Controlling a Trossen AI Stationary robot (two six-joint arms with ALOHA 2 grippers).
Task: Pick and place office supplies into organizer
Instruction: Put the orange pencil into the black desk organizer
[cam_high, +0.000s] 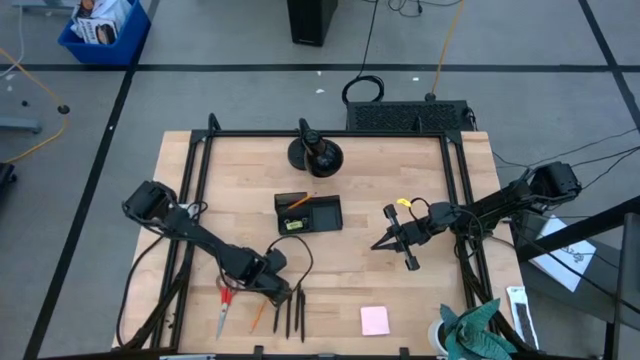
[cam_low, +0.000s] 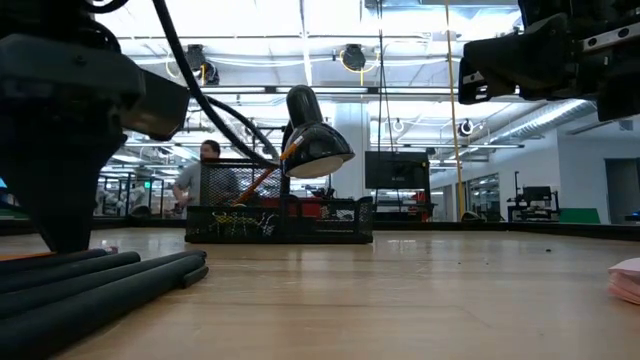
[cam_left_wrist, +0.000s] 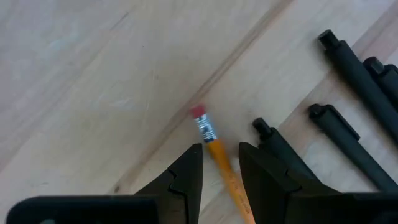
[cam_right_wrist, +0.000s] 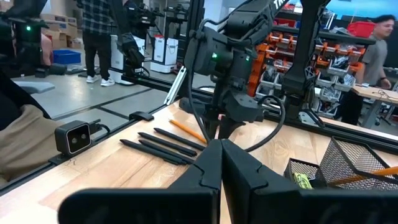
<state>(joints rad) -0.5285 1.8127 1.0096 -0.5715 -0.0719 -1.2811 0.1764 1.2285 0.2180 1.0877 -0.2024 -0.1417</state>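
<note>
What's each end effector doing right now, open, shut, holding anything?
Left end effector: open, fingers either side of the orange pencil, not clamped yet.
Right end effector: shut, empty, raised over the table's right side.

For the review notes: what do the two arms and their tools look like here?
Both the left arm and the right arm are dark, jointed and slim, with black cables looping alongside. The left tool ends in two black, wedge-shaped fingers, as does the right tool. Seen from the right wrist, the left arm's housing carries a small green light.
</note>
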